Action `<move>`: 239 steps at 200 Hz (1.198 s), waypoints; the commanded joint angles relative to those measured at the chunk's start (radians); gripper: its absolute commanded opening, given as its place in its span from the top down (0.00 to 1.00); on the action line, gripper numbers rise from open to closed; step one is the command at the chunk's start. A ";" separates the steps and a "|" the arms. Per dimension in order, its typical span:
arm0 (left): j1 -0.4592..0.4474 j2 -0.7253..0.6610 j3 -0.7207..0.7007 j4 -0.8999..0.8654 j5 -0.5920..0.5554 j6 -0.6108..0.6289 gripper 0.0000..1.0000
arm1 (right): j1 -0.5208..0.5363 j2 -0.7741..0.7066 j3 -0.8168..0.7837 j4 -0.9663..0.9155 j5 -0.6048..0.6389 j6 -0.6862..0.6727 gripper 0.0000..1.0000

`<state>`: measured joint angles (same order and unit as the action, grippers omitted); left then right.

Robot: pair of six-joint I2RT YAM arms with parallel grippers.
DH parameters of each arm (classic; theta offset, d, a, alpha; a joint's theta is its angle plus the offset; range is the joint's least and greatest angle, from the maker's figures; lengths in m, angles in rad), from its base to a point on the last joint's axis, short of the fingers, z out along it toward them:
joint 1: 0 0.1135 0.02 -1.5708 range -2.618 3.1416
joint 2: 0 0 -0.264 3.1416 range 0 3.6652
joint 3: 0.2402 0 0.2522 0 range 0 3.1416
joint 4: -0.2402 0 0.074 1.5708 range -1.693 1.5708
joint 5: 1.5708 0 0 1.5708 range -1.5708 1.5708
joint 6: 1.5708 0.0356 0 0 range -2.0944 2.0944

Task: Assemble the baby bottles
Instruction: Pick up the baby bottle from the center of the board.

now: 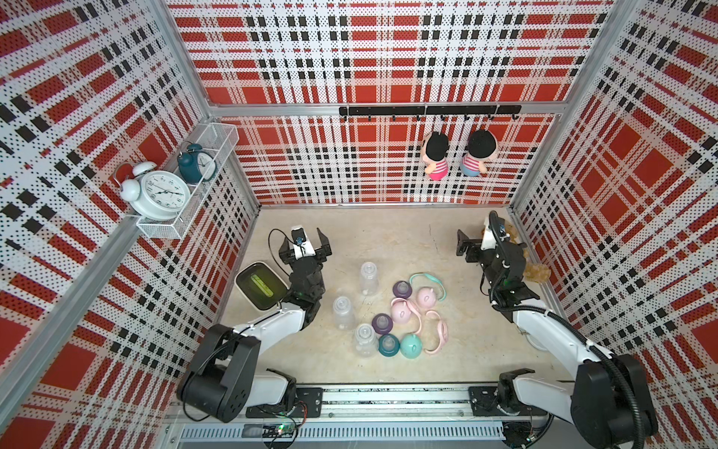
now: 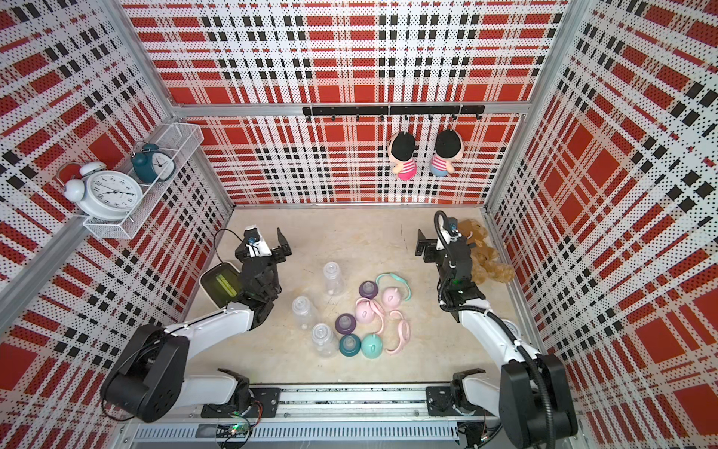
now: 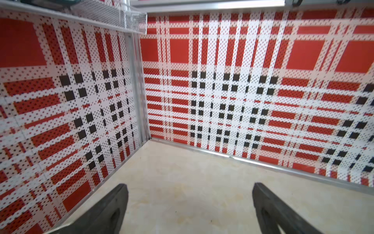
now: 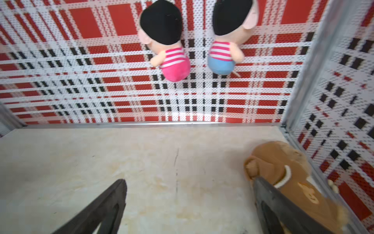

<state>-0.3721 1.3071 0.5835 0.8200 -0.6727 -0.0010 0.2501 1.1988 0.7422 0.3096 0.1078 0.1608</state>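
Beige tabletop; left gripper, right gripper both wide, empty. Best steady a clear plastic bottle, then seat a purple collar.

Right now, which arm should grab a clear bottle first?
Probably left. The left gripper is open and closer to the clear bottles, which lie on its side of the caps. The right gripper, also open, sits beyond those caps, by the brown plush.

Left gripper: jaws wide apart, empty.
Right gripper: jaws wide apart, empty; brown teddy bear just beside it.
Baby bottles: unassembled, lying between both grippers, back toward the arm bases, touching neither.
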 commanded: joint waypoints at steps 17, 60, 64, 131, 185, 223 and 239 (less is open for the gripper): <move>-0.081 -0.110 0.191 -0.403 0.061 -0.093 0.02 | 0.175 0.146 0.273 -0.445 -0.016 0.074 0.00; -0.059 -0.185 0.293 -0.657 0.374 -0.251 0.02 | 0.373 0.330 0.485 -0.587 0.063 0.048 0.00; -0.053 -0.190 0.297 -0.671 0.403 -0.260 0.02 | 0.393 0.337 0.494 -0.587 0.068 0.045 0.00; 0.148 -0.253 0.391 -0.877 0.785 -0.350 0.02 | 0.527 0.521 0.660 -0.627 0.028 0.138 0.01; 0.255 -0.250 0.338 -0.825 0.922 -0.363 0.02 | 0.615 0.640 0.794 -0.701 0.007 0.086 0.02; 0.274 -0.249 0.328 -0.806 0.960 -0.406 0.02 | 0.627 0.687 0.834 -0.744 0.051 0.086 0.02; 0.274 -0.245 0.327 -0.806 0.966 -0.409 0.02 | 0.627 0.700 0.841 -0.758 0.057 0.084 0.03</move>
<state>-0.1062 1.0561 0.9188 -0.0086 0.2466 -0.3935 0.8795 1.8671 1.5555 -0.4038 0.1314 0.2550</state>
